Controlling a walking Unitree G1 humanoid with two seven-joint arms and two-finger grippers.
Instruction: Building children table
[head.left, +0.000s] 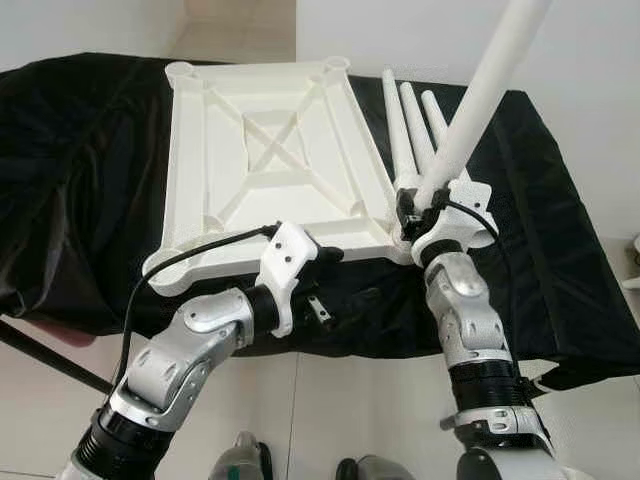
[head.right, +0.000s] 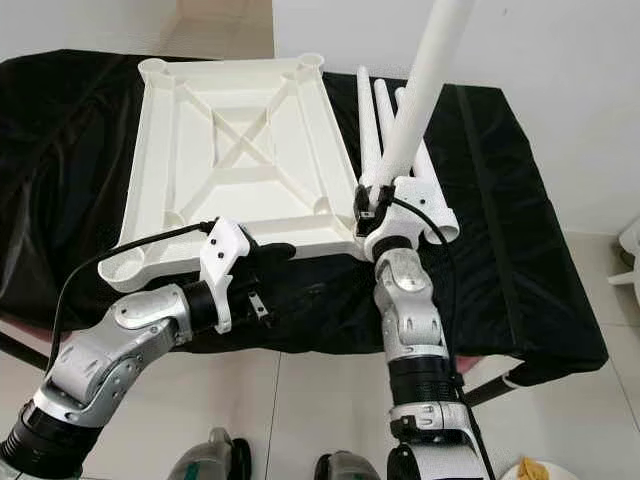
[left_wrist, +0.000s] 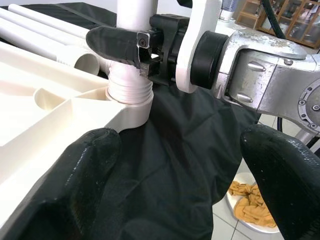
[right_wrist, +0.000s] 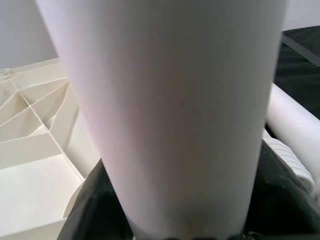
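- R gripper clenched on the base of a white table leg, just above its threaded end; the leg stands about upright.
- L wrist view: one black R finger pressed across the leg, the ribbed thread sitting in the corner socket of the tabletop. Thread rings visible above the socket rim, so judged not fully screwed home.
- L gripper at the tabletop's near edge, to the left of that corner. Its fingers spread wide, gripping nothing; only black cloth and floor lie between them in the L wrist view. Contact w/ the top: cannot tell.
- Tabletop lies upside down, ribs and X-brace up, on a black cloth over a bench.
- Three spare legs lie side by side on the cloth just beside the tabletop's right edge, behind the R gripper.
- Handling (judgement): leg looks like hollow moulded plastic, so light, stiff, smooth and prob. slippery under the pads. Hold low near the thread for torque, as now; a hold high up would lever the thread and risk cross-threading.
- Tabletop likely light too, may spin or slide on the cloth while the leg turns; L gripper should brace the rim near the socket.
- Leg looks about in line with the socket axis; keep it so while turning further.
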